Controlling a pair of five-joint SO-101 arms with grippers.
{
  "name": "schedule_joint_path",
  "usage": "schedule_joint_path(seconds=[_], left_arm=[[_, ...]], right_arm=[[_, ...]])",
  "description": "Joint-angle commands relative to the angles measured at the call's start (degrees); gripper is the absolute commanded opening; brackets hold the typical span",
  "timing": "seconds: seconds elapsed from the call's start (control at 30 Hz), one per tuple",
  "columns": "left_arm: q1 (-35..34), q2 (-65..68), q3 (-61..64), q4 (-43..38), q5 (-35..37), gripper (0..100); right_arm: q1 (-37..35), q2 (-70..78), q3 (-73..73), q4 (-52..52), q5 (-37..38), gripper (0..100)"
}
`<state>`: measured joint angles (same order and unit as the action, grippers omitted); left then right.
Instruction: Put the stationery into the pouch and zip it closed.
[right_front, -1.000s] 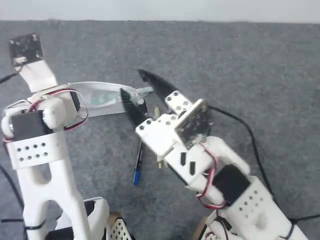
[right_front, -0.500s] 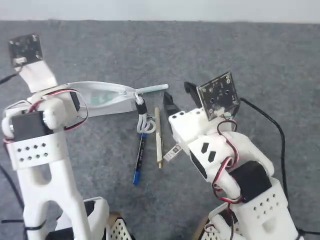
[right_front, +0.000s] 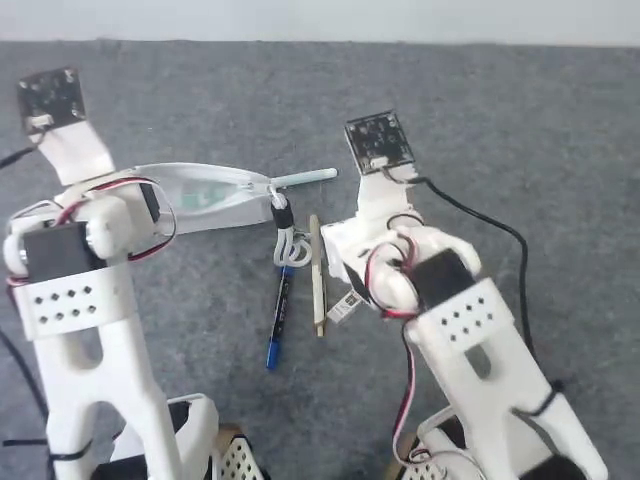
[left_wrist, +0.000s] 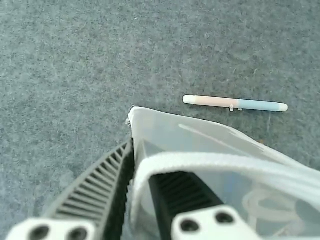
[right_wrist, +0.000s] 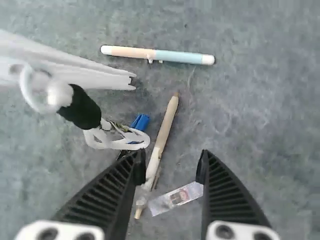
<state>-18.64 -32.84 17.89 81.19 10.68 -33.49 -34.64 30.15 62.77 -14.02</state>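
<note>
A translucent white pouch (right_front: 205, 195) lies at the left, and my left gripper (left_wrist: 140, 161) is shut on its edge (left_wrist: 165, 162). The black zip pull (right_wrist: 81, 109) and its white cord loop (right_front: 290, 247) hang at the pouch's right end. On the carpet lie a pastel pen (right_front: 302, 180), a beige pen (right_front: 318, 275) and a blue-capped dark pen (right_front: 279, 312). My right gripper (right_wrist: 171, 157) is part open well above the beige pen (right_wrist: 163, 131), with nothing gripped. The pastel pen (right_wrist: 157, 55) lies beyond it.
A small paper label (right_wrist: 172, 197) lies by the beige pen's tip. Grey carpet (right_front: 520, 120) covers the table, with open room to the right and far side. The right arm's black cable (right_front: 490, 225) trails to the right.
My right gripper has drawn back from the pouch's zip end toward its base and now hangs over the beige pen. The pouch and left arm have stayed put.
</note>
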Motion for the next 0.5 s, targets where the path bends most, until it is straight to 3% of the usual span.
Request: schedule_joint_path(seconds=[0.0,0.2,0.47], left_arm=[[-0.18,-0.09,0.48,-2.02,0.53,1],[-0.53,-0.44,1.1,-2.81,0.53,1],[-6.68,-0.53,-0.48,-1.41,0.53,1]], right_arm=[[0.75,1.89,-4.48,0.75,-4.92,16.1],[0.92,7.52,-4.84,-0.84,-7.65,16.0],[1.63,16.84,-7.12,-7.08,-7.65,15.9]])
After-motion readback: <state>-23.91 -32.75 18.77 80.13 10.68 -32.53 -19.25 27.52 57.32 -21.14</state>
